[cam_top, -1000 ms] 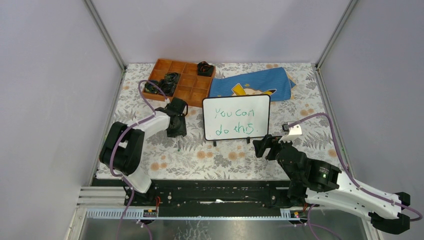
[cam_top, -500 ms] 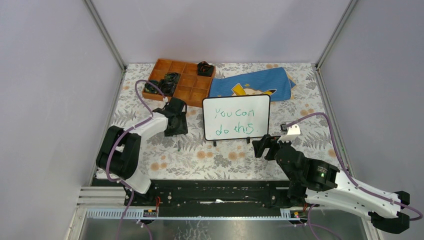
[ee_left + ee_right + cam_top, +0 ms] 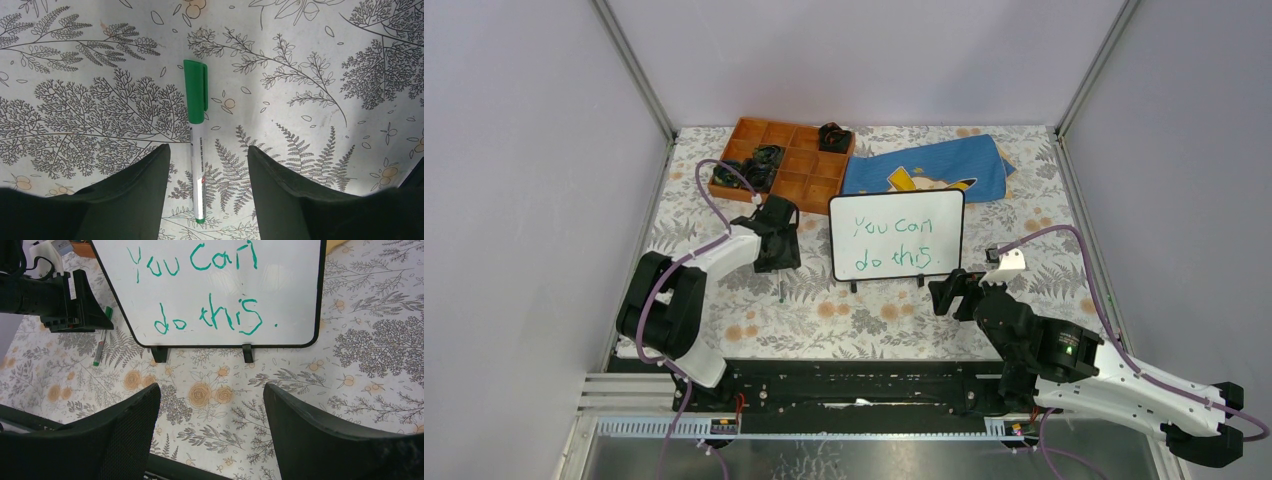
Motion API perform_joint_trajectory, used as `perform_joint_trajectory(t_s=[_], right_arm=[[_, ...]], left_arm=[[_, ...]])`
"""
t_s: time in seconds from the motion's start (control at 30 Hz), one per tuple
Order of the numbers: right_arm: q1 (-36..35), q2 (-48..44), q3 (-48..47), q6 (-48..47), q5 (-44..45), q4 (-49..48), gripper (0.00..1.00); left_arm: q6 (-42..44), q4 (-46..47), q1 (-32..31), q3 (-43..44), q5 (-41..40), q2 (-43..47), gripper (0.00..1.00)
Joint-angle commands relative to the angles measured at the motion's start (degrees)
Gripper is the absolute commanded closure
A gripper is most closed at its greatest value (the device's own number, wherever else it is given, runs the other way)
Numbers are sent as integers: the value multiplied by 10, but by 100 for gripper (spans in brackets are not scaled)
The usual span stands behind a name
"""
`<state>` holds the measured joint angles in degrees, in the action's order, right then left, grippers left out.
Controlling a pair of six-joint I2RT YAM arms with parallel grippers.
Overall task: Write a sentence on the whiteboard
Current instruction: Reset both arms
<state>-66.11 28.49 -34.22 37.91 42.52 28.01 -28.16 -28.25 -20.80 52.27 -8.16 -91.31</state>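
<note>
Well, your board (image 3: 896, 235) stands on the table (image 3: 824, 320) with the words (image 3: 200, 290) on it, your left claw (image 3: 208, 150) and right claw (image 3: 211, 390) are open and empty, and it looks light and tippy, so hold its frame.

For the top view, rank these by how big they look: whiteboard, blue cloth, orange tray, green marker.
1. whiteboard, largest.
2-3. orange tray and blue cloth: too alike to rank, and the board hides part of the cloth.
4. green marker, by far the smallest.
</note>
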Motion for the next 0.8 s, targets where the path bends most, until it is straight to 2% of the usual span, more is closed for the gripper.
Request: perform_joint_trajectory(t_s=[0.0, 0.47, 0.63, 0.77], right_arm=[[-3, -5, -9, 15, 18, -1, 19], [-3, -10, -5, 15, 21, 6, 19], [-3, 8, -14, -36, 10, -24, 16], [-3, 87, -58, -79, 53, -45, 12]], left_arm=[[-1, 15, -5, -1, -15, 4, 35], [-8, 14, -22, -5, -49, 53, 36], [-25, 38, -43, -22, -100, 150, 35], [-14, 94, -55, -43, -76, 275, 33]])
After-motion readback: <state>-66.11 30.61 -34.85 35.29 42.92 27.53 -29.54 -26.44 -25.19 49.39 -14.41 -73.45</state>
